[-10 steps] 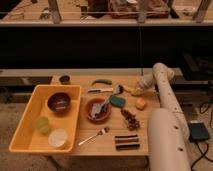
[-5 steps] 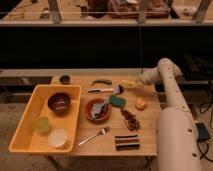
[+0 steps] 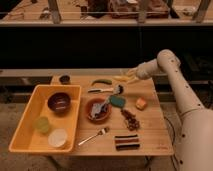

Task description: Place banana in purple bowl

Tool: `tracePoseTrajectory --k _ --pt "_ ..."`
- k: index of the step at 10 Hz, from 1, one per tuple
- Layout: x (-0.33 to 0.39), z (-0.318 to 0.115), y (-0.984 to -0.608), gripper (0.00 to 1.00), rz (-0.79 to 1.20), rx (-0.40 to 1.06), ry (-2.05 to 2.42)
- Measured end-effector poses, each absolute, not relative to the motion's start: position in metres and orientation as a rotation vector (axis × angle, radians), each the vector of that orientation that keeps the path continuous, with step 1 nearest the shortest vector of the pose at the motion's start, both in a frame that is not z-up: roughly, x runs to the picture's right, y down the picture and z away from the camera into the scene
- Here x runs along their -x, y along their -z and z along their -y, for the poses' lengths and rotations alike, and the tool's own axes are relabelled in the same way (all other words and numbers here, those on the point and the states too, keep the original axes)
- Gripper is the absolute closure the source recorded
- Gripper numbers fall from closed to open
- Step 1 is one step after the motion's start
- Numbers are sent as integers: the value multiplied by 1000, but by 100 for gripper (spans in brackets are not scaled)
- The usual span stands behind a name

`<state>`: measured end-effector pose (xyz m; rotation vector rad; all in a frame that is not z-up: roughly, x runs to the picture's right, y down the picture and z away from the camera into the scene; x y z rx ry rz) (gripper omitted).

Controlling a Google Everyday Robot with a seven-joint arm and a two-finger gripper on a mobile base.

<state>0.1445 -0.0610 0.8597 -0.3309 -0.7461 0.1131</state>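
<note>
The slim yellow banana [image 3: 123,78] is held at the tip of my gripper [image 3: 129,76], lifted well above the back of the wooden table [image 3: 150,137]. The gripper is shut on it, and the arm reaches in from the right. The purple bowl [image 3: 59,102] sits in the back part of the yellow tray [image 3: 25,125] at the table's left, well to the left of and nearer than the gripper.
A terracotta dish [image 3: 98,111] holding a utensil stands mid-table, with a teal sponge [image 3: 118,101] and an orange lump [image 3: 141,103] to its right. A green curved vegetable [image 3: 101,82], a fork [image 3: 95,136] and a dark cluster [image 3: 131,119] lie around. A white cup [image 3: 57,137] and a green cup [image 3: 42,124] stand in the tray.
The gripper has risen from the table near the orange lump and moved left and back with the banana in it. Nothing else has moved.
</note>
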Motion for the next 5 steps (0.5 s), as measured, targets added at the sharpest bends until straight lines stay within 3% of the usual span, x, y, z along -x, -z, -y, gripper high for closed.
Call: tracePoseTrajectory --k 2,5 --pt "-126 37 -832 88 844 335 36" --pt "-116 30 -823 88 880 334 89"
